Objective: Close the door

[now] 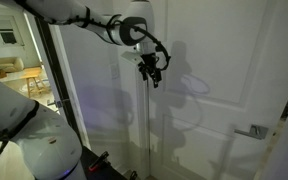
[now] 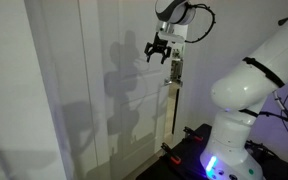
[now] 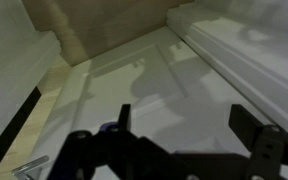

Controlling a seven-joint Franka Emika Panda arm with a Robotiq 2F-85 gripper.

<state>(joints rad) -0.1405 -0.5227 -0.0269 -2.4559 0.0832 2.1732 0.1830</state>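
Observation:
The tall white door [image 1: 209, 70] with recessed panels fills both exterior views [image 2: 94, 80]. Its silver lever handle [image 1: 252, 131] is low on the far side from my arm and shows at the bottom left corner of the wrist view [image 3: 29, 167]. My gripper [image 1: 151, 70] is open and empty. It hangs close in front of the door's upper panel near the door's edge, also in an exterior view [image 2: 158, 50]. In the wrist view the two dark fingers [image 3: 184, 125] are spread apart over the white door panel [image 3: 154, 70]. I cannot tell whether they touch the door.
A dark-framed glass doorway [image 1: 39, 70] opens onto a lit room beside the door. The robot's white base [image 1: 29, 140] stands beside the door, also in an exterior view [image 2: 239, 110]. A gap shows at the door's edge.

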